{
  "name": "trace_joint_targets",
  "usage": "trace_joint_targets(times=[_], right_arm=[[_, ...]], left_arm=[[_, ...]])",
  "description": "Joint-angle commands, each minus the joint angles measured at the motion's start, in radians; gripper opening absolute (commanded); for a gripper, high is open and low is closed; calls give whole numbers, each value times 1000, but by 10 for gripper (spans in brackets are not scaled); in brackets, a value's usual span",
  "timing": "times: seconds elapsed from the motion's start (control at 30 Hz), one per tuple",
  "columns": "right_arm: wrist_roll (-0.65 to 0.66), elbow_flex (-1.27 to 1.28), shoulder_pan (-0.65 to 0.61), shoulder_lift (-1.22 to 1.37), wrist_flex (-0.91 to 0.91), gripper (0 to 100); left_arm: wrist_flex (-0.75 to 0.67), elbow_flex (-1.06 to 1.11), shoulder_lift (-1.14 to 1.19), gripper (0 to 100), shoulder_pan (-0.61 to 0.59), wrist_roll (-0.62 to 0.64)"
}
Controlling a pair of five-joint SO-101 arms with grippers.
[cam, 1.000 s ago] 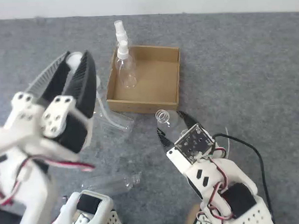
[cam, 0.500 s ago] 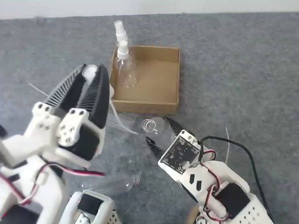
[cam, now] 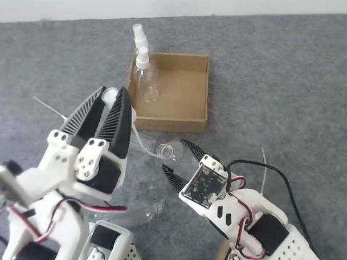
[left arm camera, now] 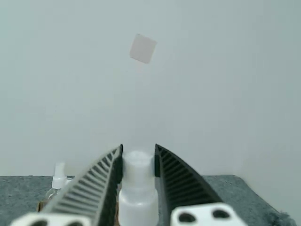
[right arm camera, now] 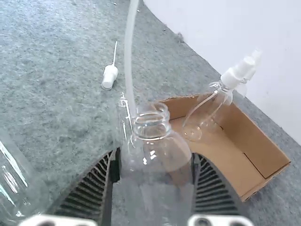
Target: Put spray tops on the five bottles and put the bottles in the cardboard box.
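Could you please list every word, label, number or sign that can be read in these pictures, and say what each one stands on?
There is no legible text in these pictures.
cardboard box: plain walls, no print.
clear bottle in the right claw: no label.
spray top in the left claw: unmarked.
pale square on the wall: blank.

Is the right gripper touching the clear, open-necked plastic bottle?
Touching. Right wrist view: the right gripper presses both sides of the clear plastic bottle.
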Motion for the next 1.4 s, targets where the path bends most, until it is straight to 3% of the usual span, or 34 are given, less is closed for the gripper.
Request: trace_joint_targets(times=[0.0,0.43,0.73,1.0,1.23,1.37], right_arm=[[11,-8,-10,-30,-18,90],[11,8,-15,-30,-25,90],[12,8,-15,-31,-25,90],[3,8,-10,-31,-27,90],[0,9,-10,-31,-51,91],[-83,6,-10,-31,-54,91]], left_arm=[[-32,-4,-34,13,-3,-11],[-160,133,-41,13,-5,-29],[-157,163,-41,13,6,-44],[-158,246,-41,13,118,-130],[-129,271,-41,13,120,-84],[-130,300,-41,13,120,-64]])
